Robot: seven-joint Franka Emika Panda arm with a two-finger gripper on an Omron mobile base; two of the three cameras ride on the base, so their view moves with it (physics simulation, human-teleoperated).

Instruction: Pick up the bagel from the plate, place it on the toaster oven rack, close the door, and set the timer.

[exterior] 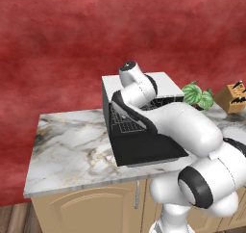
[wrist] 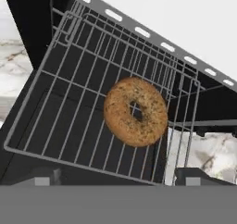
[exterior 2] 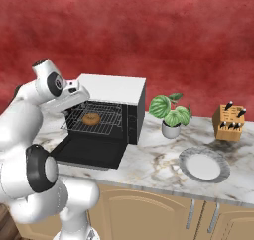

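The seeded brown bagel (wrist: 135, 111) lies flat on the silver wire rack (wrist: 69, 102) inside the black toaster oven (exterior 2: 115, 89). In the right base view the bagel (exterior 2: 90, 118) sits near the middle of the rack (exterior 2: 110, 121). The door (exterior 2: 92, 152) hangs open, folded down flat in front. My gripper (wrist: 118, 177) hovers just in front of and above the bagel, open, its fingertips (wrist: 44, 179) wide apart and holding nothing. The pale plate (exterior 2: 185, 159) rests bare on the counter to the right. In the left base view my arm covers most of the oven's opening (exterior: 126, 122).
A potted green plant (exterior 2: 171, 115) stands right of the oven, and a wooden knife block (exterior 2: 229, 122) sits farther right. The marble counter (exterior: 72, 145) stretches left of the oven to its edge. A red wall rises behind.
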